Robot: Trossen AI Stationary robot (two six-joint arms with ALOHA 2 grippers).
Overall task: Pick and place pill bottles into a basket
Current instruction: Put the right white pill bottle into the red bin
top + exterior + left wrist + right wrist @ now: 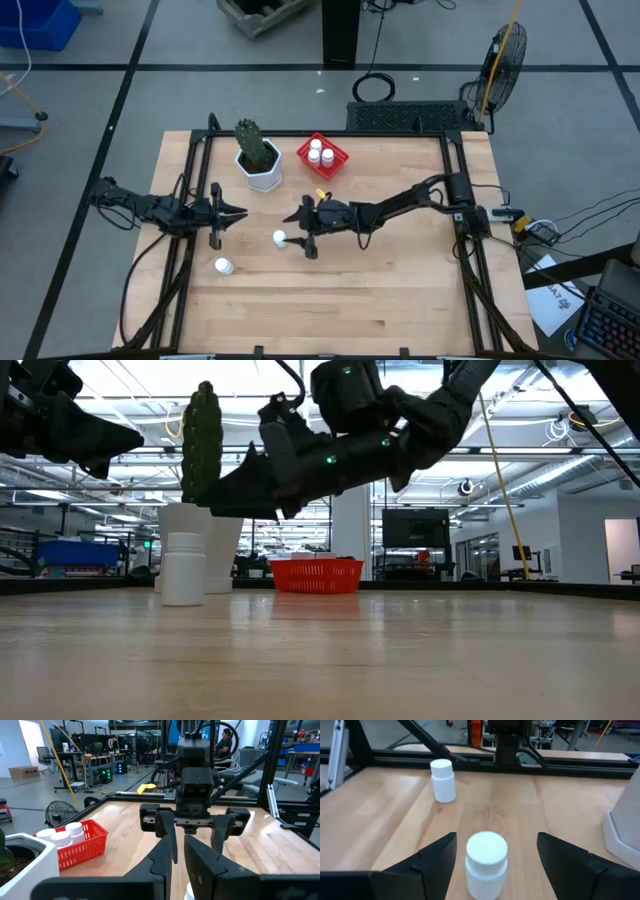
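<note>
One white pill bottle (280,238) stands upright on its base on the wooden table, left of centre. My right gripper (297,234) is open. Its fingers are above this bottle (486,857) without touching it, slanting down from the right. In the low view the bottle (183,568) stands below the gripper (235,500). A second bottle (222,265) stands nearer the left front and also shows in the right wrist view (443,780). The red mesh basket (322,157) at the far middle holds three bottles (62,837). My left gripper (238,212) is shut, empty and above the table at the left.
A white hexagonal pot with a green cactus (260,160) stands just left of the basket, beyond the bottle. Black frame rails (455,200) run along the table's left, right and far sides. Bare wood (400,290) lies toward the near and right edges.
</note>
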